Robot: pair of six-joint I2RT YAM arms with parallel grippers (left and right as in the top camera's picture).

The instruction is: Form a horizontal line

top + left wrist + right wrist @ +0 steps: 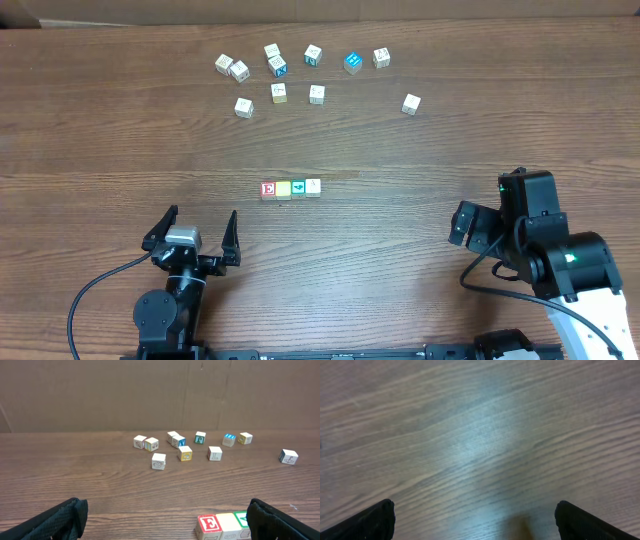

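Fingers of the left gripper are spread wide and hold nothing. The right gripper gapes just as wide over bare table, also empty. The row of four cubes lies just ahead of the left gripper, its cubes touching. In the left wrist view the frame edge cuts the row off and a finger hides its white end. Farther away, loose cubes lie scattered, their letters mostly too small to read.
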